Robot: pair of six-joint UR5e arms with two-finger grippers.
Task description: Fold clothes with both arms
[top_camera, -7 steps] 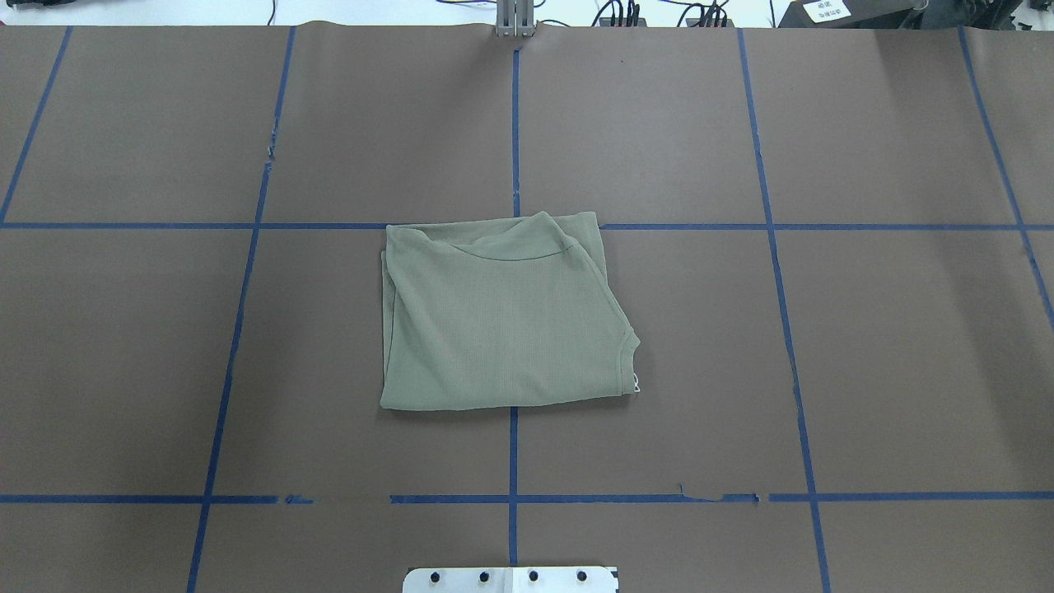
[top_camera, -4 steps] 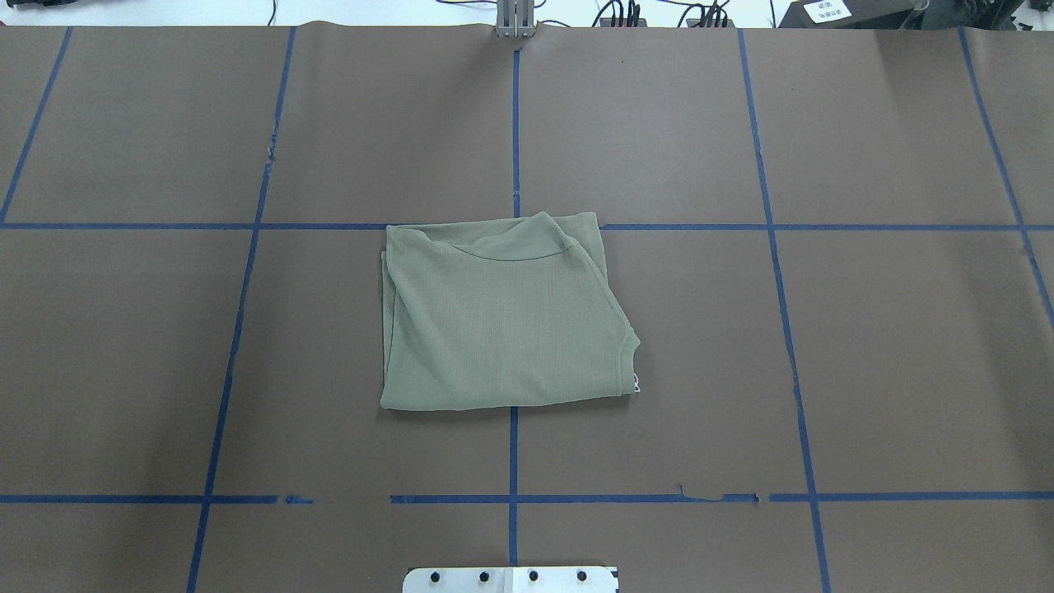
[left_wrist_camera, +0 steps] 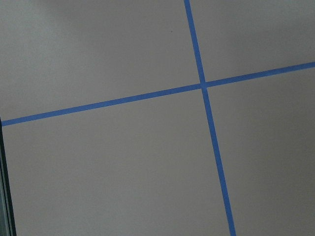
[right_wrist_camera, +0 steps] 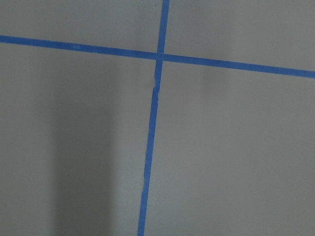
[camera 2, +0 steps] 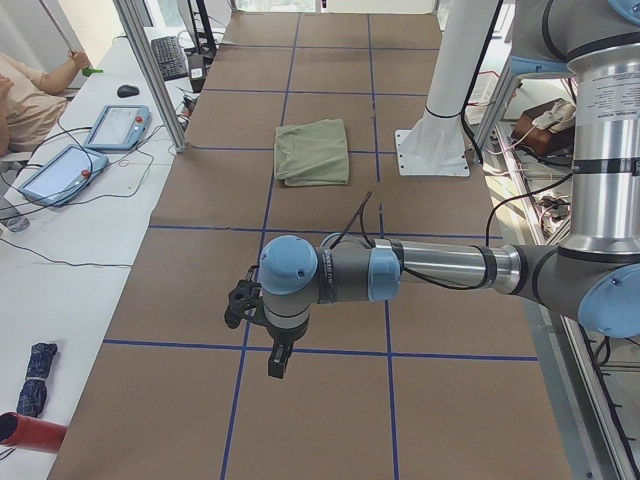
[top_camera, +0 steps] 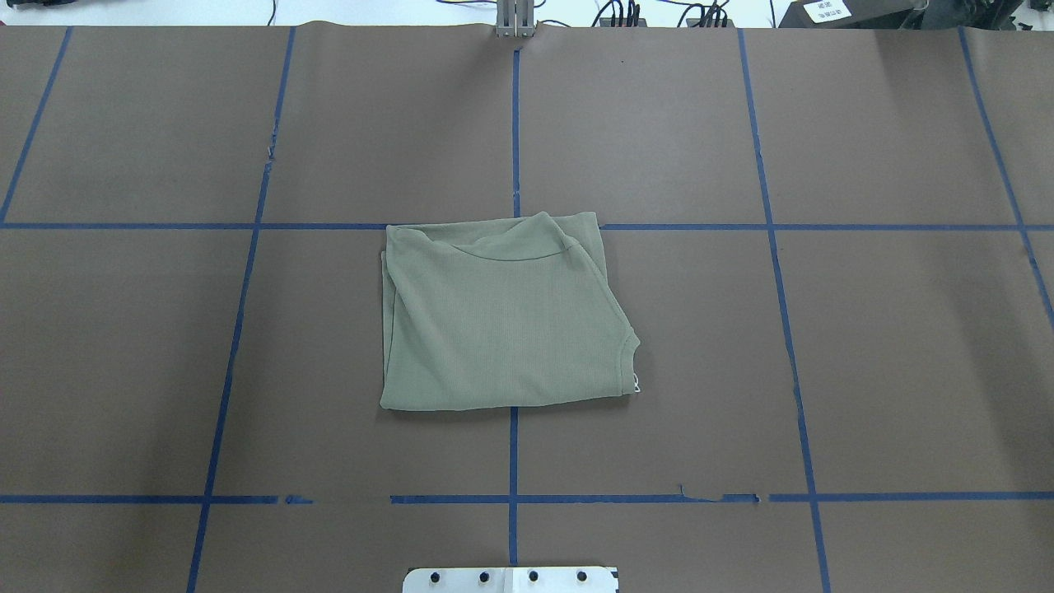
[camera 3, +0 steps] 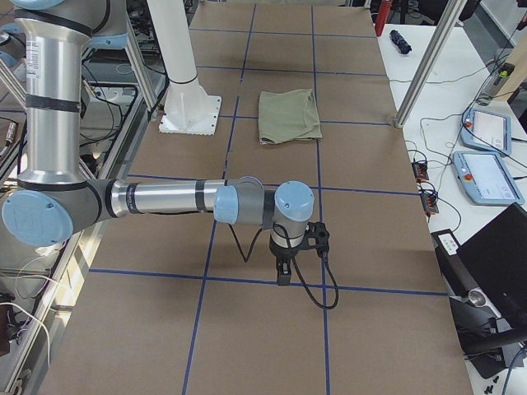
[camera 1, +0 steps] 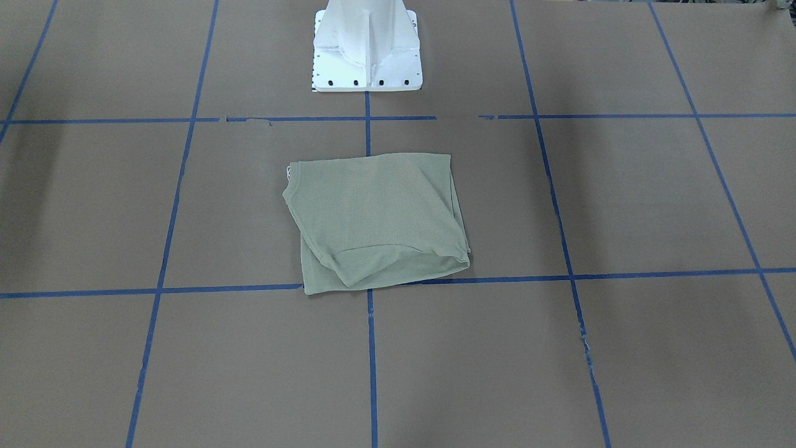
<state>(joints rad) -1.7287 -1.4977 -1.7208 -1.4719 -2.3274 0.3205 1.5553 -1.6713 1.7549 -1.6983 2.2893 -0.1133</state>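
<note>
only the arms have moved since the earlier frame. left arm (camera 2: 440, 268) and right arm (camera 3: 165, 197) hang over opposite ends of the table (top_camera: 906, 329). shirt (top_camera: 502, 321) lies folded, well apart from left gripper (camera 2: 276, 360) and right gripper (camera 3: 284, 273); their opening cannot be told. judged: any squaring-up needs matched corner grasps.

I log, beyond the job itself:
- brown tabletop (top_camera: 906, 371), gridded with blue tape lines (top_camera: 514, 123)
- white side bench (camera 2: 60, 300), carrying a far tablet (camera 2: 118, 126), near tablet (camera 2: 55, 172), keyboard (camera 2: 170, 58), mouse (camera 2: 127, 91) and dark folded umbrella (camera 2: 36, 377)
- operator (camera 2: 30, 90), at the bench's far corner
</note>
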